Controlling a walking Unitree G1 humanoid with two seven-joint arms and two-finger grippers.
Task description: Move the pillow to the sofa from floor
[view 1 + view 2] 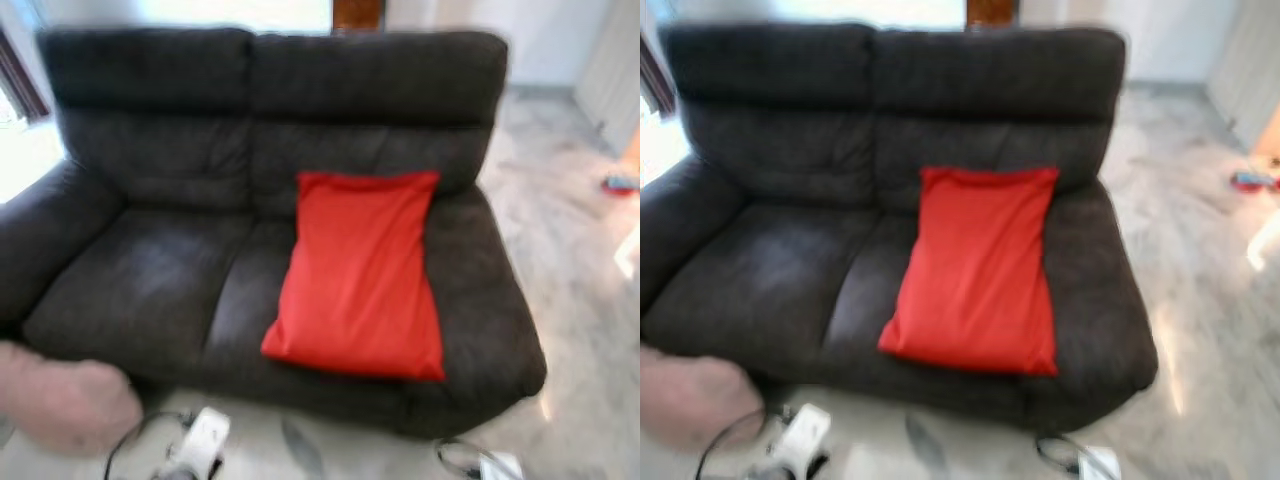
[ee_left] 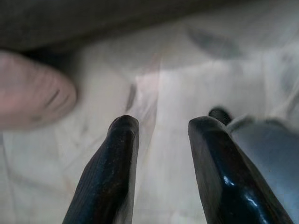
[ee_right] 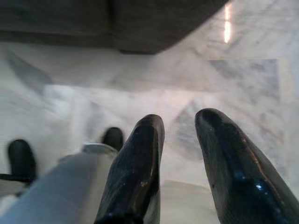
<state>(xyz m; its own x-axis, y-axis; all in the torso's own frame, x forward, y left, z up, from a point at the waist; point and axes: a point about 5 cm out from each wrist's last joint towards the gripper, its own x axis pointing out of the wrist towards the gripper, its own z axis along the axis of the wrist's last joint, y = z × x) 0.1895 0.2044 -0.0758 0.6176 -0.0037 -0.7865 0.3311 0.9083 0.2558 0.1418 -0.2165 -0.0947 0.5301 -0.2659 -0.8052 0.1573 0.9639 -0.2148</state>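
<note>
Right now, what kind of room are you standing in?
Most likely a home living room: a dark two-seat sofa with a red pillow on its seat, standing on a pale marble-look floor.

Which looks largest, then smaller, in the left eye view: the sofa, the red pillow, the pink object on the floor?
1. sofa, by far the largest.
2. red pillow, lying on the sofa's right seat.
3. pink object: smallest as seen, but it is blurred, cut by the frame edge and nearer the camera, so unsure.

Glossy black, rounded, tapering fingers on left claw (image 2: 159, 126) and right claw (image 3: 180, 121). White-silver casing with looping black cables, bottom left and bottom right of head views.
</note>
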